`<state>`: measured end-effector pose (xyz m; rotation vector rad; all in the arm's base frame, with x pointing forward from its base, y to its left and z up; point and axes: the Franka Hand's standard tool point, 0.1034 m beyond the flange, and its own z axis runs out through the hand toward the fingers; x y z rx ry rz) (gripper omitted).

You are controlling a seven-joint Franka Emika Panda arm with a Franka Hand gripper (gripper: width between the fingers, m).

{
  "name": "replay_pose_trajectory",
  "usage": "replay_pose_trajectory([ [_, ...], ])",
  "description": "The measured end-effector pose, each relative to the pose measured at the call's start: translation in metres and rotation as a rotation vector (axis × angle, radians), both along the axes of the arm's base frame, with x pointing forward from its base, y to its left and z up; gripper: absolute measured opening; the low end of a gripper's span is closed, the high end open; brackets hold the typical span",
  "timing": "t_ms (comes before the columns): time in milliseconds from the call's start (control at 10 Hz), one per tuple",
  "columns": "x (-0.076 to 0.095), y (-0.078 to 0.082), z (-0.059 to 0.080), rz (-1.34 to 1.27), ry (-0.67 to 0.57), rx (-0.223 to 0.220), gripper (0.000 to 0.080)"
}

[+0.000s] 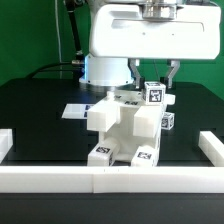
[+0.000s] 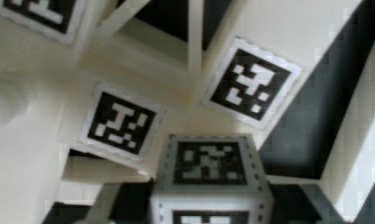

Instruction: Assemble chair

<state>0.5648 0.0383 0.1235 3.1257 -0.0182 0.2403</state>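
The part-built chair (image 1: 122, 128) of chunky white tagged pieces stands mid-table, with two tagged feet toward the front. At its far right top is a small white block (image 1: 155, 96) carrying black-and-white tags. My gripper (image 1: 156, 86) comes down from above with one dark finger on each side of that block. In the wrist view the same tagged block (image 2: 205, 165) fills the gap between my dark fingers (image 2: 116, 205), and the gripper (image 2: 205, 198) is shut on it. Beyond the block, larger white chair pieces with tags (image 2: 255, 80) show. Whether the block is seated in the chair is not visible.
A long low white border rail (image 1: 110, 178) runs along the front, with side rails running back at the exterior view's left (image 1: 5, 143) and right (image 1: 212, 148). The marker board (image 1: 76, 110) lies flat behind the chair. The arm's white body (image 1: 150, 30) hangs over the scene.
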Motion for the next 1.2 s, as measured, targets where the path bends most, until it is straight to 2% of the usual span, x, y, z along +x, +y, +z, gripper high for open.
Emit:
replay_pose_trajectory([
  [600,0.0027,0.0023,-0.0007,-0.637,-0.021,0.108,0.0287],
  [800,0.0031,0.002,-0.0003,-0.855,-0.016,0.164,0.0287],
  [1200,0.0035,0.0032,-0.0001,-1.088,-0.013,0.215,0.0287],
])
